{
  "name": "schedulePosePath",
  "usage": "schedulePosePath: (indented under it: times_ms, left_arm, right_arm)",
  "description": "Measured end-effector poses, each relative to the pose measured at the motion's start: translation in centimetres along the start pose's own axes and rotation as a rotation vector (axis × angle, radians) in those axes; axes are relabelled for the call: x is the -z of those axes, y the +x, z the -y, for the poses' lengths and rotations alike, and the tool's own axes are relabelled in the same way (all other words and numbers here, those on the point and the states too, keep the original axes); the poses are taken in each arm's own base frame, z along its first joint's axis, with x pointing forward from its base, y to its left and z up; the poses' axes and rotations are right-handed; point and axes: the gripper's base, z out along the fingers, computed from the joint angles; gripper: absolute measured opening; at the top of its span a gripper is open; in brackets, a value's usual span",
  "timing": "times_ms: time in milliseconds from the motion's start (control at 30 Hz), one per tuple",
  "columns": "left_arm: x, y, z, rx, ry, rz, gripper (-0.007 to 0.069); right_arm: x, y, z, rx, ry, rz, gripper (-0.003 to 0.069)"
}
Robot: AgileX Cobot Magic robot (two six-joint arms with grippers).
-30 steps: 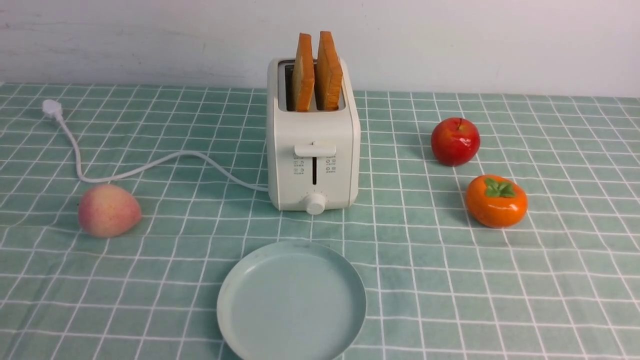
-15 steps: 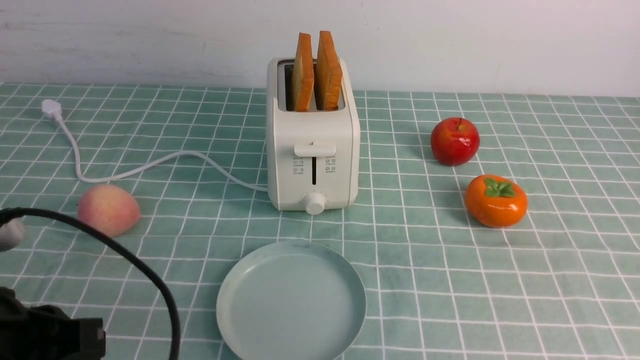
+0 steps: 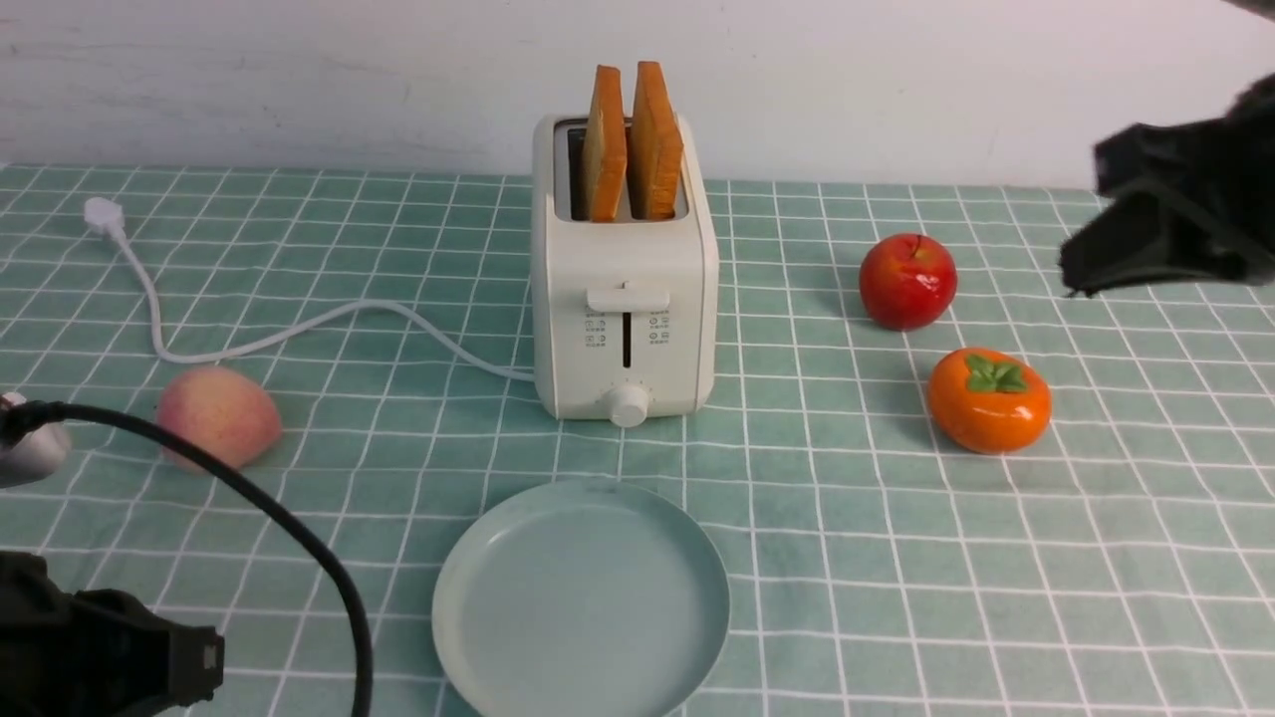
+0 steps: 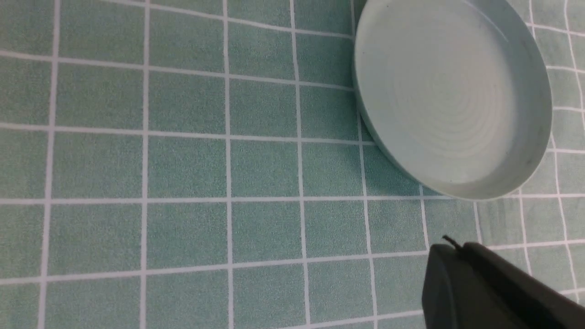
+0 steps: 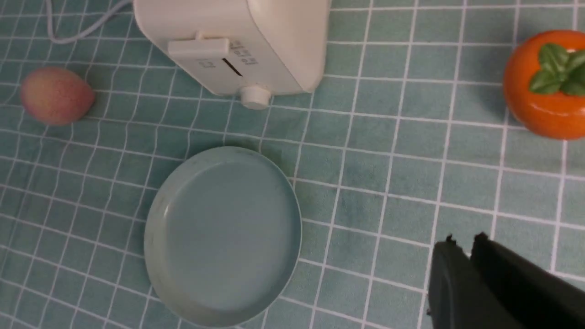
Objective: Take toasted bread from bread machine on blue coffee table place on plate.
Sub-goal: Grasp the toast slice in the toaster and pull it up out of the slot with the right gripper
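Two slices of toasted bread stand upright in the slots of the cream bread machine at the middle of the blue coffee table. The pale blue-green plate lies bare in front of it. My left gripper is shut on nothing, low over the cloth near the plate's left side. My right gripper hangs high with a narrow gap between its fingertips, holding nothing. The right arm shows far right of the bread machine.
A peach lies left of the bread machine, beside its white cord and plug. A red apple and an orange persimmon sit to the right. The left arm with its black cable fills the near left corner.
Both arms have come into the front view: the left one at the near left corner, then the right one at the upper right. Toast, bread machine and plate have not moved.
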Motion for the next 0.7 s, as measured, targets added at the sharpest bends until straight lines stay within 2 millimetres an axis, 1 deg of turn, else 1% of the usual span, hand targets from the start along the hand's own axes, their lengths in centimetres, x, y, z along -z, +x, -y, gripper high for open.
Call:
schedulePosePath:
  times_ms: [33, 67, 133, 167, 200, 233, 267, 300, 467, 500, 533, 600, 667, 700]
  left_arm:
    - [0.0, -0.1, 0.0, 0.001, 0.0, 0.006, -0.0014]
    - [0.0, -0.2, 0.0, 0.0, 0.0, 0.019, -0.0014]
    - [0.0, -0.3, 0.0, 0.001, 0.0, 0.032, -0.0014]
    - [0.0, -0.3, 0.0, 0.001, 0.0, 0.037, -0.0014]
    - [0.0, -0.3, 0.0, 0.001, 0.0, 0.038, -0.0014]
    - [0.0, -0.4, 0.0, 0.001, 0.0, 0.041, -0.0014]
    - [0.0, -0.4, 0.0, 0.001, 0.0, 0.043, -0.0014]
    - [0.0, -0.4, 0.0, 0.001, 0.0, 0.045, -0.0014]
    - [0.0, -0.5, 0.0, 0.001, 0.0, 0.057, -0.0014]
    - [0.0, -0.5, 0.0, 0.001, 0.0, 0.057, -0.0014]
    - [0.0, -0.5, 0.0, 0.002, 0.0, 0.057, -0.0014]
    - [0.0, -0.5, 0.0, 0.002, 0.0, 0.057, -0.0014]
    - [0.0, -0.5, 0.0, 0.002, 0.0, 0.051, -0.0014]
    - [0.0, -0.4, 0.0, 0.002, 0.0, 0.048, -0.0014]
  right_arm:
    - [-0.6, -0.5, -0.2, 0.015, 0.005, -0.01, 0.0088]
    - [-2.1, -1.4, -0.7, 0.032, 0.009, -0.034, 0.0113]
    - [-3.5, -2.7, -1.5, 0.069, 0.008, -0.038, 0.0165]
    - [-4.1, -3.1, -2.0, 0.084, 0.002, -0.041, 0.0197]
    - [-4.4, -3.3, -2.1, 0.091, 0.001, -0.038, 0.0212]
    - [-5.5, -4.2, -2.8, 0.113, -0.006, -0.028, 0.0265]
    - [-6.2, -4.7, -3.2, 0.125, -0.01, -0.017, 0.0296]
    - [-7.5, -5.8, -3.7, 0.146, -0.014, 0.01, 0.0359]
    - [-11.6, -8.2, -5.3, 0.188, -0.036, 0.079, 0.0519]
    - [-11.9, -8.4, -5.3, 0.189, -0.037, 0.081, 0.053]
    - [-13.2, -8.9, -5.8, 0.199, -0.044, 0.092, 0.0564]
    - [-14.9, -9.4, -6.1, 0.215, -0.043, 0.098, 0.0593]
    - [-16.8, -9.8, -6.1, 0.228, -0.036, 0.101, 0.0603]
    - [-17.3, -9.9, -6.0, 0.229, -0.034, 0.102, 0.0603]
